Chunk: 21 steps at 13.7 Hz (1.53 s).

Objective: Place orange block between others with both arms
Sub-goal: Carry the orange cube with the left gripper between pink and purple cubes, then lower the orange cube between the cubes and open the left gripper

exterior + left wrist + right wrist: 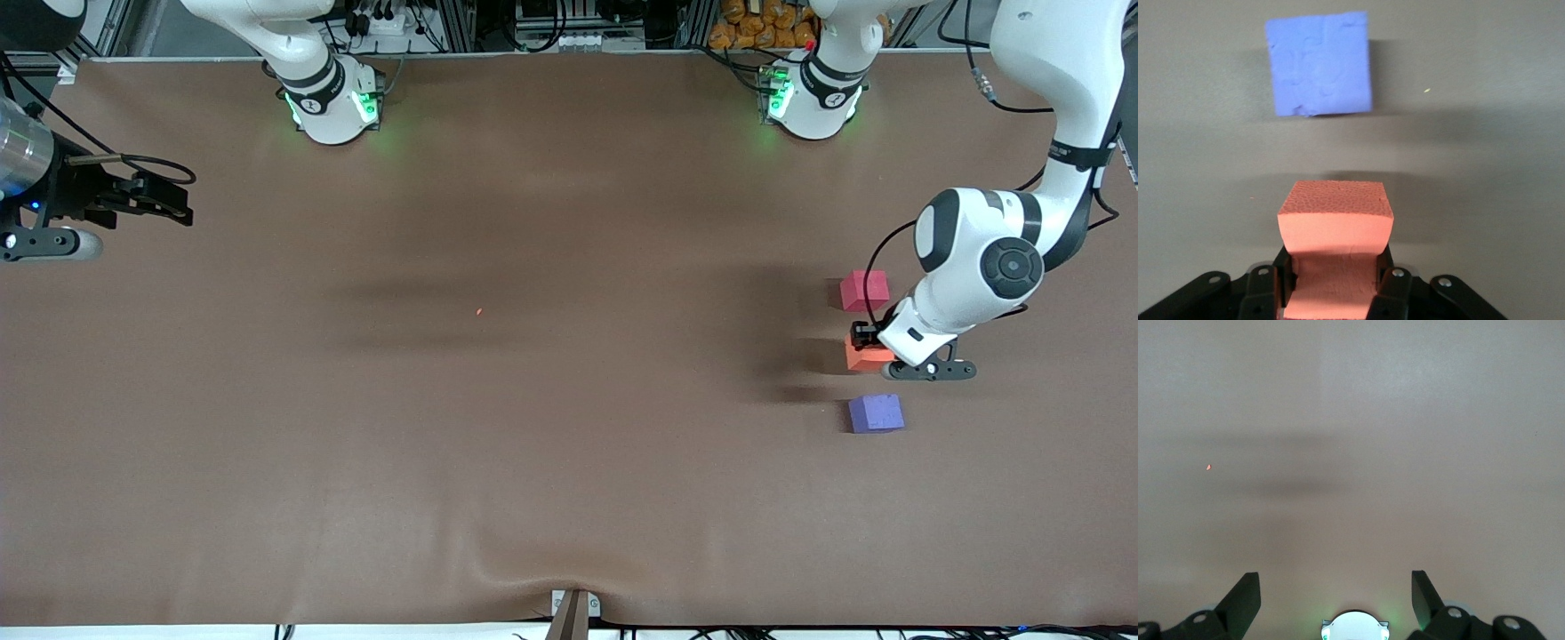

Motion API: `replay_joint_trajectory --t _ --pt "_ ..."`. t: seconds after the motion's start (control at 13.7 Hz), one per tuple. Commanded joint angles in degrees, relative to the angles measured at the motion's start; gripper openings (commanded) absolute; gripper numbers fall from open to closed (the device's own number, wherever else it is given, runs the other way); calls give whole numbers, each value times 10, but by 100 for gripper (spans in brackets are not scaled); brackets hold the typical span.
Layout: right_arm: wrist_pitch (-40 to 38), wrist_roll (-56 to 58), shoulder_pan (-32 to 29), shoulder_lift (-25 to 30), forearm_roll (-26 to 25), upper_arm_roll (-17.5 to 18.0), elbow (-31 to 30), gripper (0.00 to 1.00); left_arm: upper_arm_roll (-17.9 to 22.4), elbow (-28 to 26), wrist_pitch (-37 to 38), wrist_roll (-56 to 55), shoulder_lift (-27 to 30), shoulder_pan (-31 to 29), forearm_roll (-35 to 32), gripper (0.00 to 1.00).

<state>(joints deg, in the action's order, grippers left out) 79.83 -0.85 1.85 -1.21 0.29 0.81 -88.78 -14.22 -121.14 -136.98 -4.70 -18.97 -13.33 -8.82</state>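
Orange block (867, 357) sat clamped in the left gripper (864, 342), squeezed at its sides, between the red-pink cube (864, 290) and the purple-blue cube (876, 413), w/ a bare gap to each. All three lay near the left arm's end of the table (533, 444). Right gripper (164, 200) waited w/ fingers apart over the right arm's end; wide bare brown surface between.
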Motion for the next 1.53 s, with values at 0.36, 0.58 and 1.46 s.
replay_joint_trajectory --t 0.36,0.58,1.46 --pt "-4 -9 -2 5 -2 1 -3 100 -10 0 -46 45 -41 -28 11 0" --pt "-4 -9 -2 4 -2 1 -3 100 -10 1 -47 46 -46 -29 11 0" --pt "-4 -9 -3 4 -1 1 -3 100 -10 8 -46 44 -60 -32 13 21"
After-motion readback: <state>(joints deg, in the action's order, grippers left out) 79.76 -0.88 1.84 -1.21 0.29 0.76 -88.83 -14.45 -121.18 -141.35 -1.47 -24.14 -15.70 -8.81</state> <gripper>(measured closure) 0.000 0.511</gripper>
